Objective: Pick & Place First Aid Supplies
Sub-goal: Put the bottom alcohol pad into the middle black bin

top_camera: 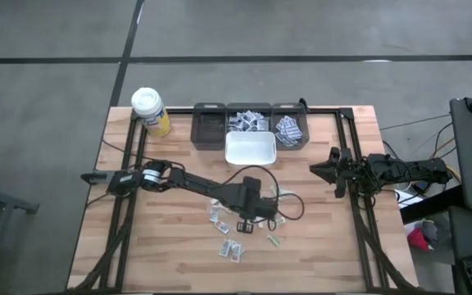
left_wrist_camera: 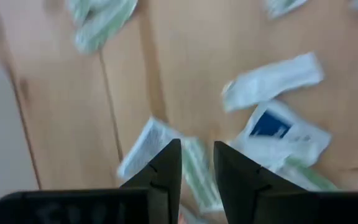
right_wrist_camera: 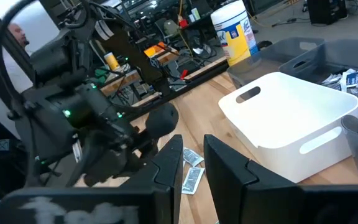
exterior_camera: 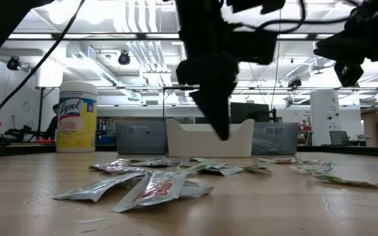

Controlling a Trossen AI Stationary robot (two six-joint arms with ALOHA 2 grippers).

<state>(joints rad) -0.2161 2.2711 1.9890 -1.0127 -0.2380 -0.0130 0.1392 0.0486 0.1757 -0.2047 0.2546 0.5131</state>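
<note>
Several first aid packets (top_camera: 232, 250) lie flat on the wooden table near its front middle, and they show close up in the low view (exterior_camera: 149, 187). My left gripper (top_camera: 247, 223) hangs over this scatter, pointing steeply down, its tips (exterior_camera: 224, 134) clear of the table. Its fingers are narrowly open with nothing between them. Through the gap shows a green-and-white packet (left_wrist_camera: 197, 177) lying on the table, beside a blue-printed packet (left_wrist_camera: 278, 127). My right gripper (top_camera: 328, 168) waits level at the table's right side, narrowly open (right_wrist_camera: 193, 140), holding nothing.
A white bin (top_camera: 250, 149) stands behind the packets. Three dark bins (top_camera: 208, 127) line the far edge, and two hold packets (top_camera: 248, 121). A yellow canister with a white lid (top_camera: 150, 111) stands at the far left. A black frame rail (top_camera: 352, 164) runs along the right side.
</note>
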